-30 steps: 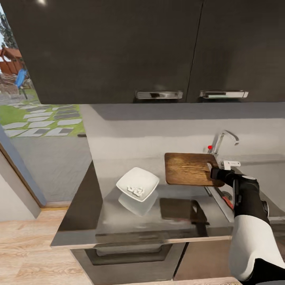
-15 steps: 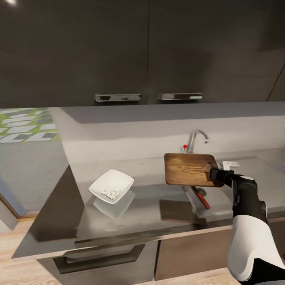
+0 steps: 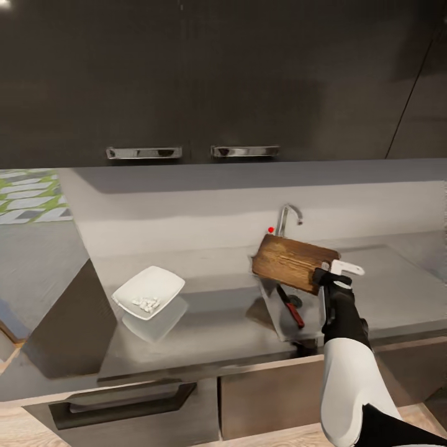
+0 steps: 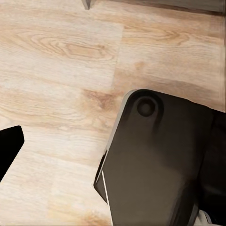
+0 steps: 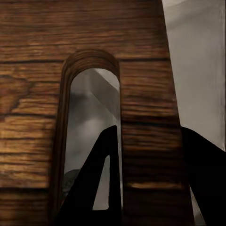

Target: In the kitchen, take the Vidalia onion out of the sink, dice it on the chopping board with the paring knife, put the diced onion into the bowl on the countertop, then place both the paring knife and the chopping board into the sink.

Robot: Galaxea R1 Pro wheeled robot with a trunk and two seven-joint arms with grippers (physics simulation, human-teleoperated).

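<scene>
The chopping board (image 3: 290,262) is held tilted above the sink (image 3: 273,310), clamped at its slotted end by the right gripper (image 3: 328,277); the paring knife (image 3: 290,305) lies below in the basin.

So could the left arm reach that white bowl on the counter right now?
Probably not as it stands: the left gripper hangs low over the wooden floor, well below the countertop where the bowl sits unobstructed.

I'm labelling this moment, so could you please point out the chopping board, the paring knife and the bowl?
chopping board (image 3: 288,262): head view, middle of its top face.
paring knife (image 3: 294,313): head view, red handle, in the sink.
bowl (image 3: 162,281): head view, bare inner wall.
</scene>
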